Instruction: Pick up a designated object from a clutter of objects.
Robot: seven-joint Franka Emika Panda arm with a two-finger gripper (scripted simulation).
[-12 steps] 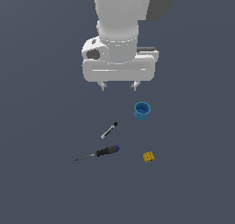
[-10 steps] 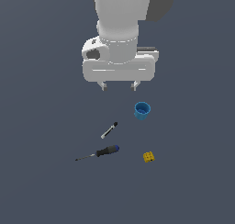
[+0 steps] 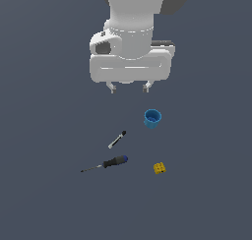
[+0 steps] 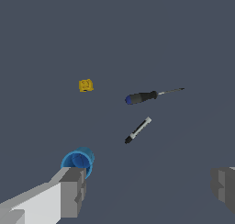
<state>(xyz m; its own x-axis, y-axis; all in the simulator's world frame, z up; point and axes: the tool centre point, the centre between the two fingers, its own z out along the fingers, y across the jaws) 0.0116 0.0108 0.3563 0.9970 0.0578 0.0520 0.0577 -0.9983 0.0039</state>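
Dark slate-grey floor [image 3: 44, 195] fills the exterior view, with the white Panda arm [image 3: 132, 17] hanging above the clutter. Its gripper [image 3: 130, 88] shows two short fingertips [image 3: 112, 89] set wide apart, holding nothing and clear of every item. Taking the blue cup [image 3: 152, 118] as the landmark: the cup stands upright just below the gripper and a little toward the exterior view's right. The marker [image 3: 117, 139], a slim black stick with a pale grey end, lies flat on the floor near the cup, lower in the picture and toward the exterior view's left, slanted, its black end nearer the cup. The screwdriver [image 3: 105, 164] lies farther from the cup than the marker, its thin shaft pointing away toward the exterior view's left. The yellow studded block [image 3: 159, 168] sits alone, well apart from the cup, apart from the screwdriver's handle.

In the wrist view the two grey finger pads [image 4: 72, 192] stand far apart with bare floor between them. The blue cup [image 4: 78, 161] shows open-mouthed just beside one pad. The marker [image 4: 137, 130] lies near the cup, untouched, with the screwdriver [image 4: 151, 96] beyond it and the yellow block [image 4: 86, 85] off on its own.
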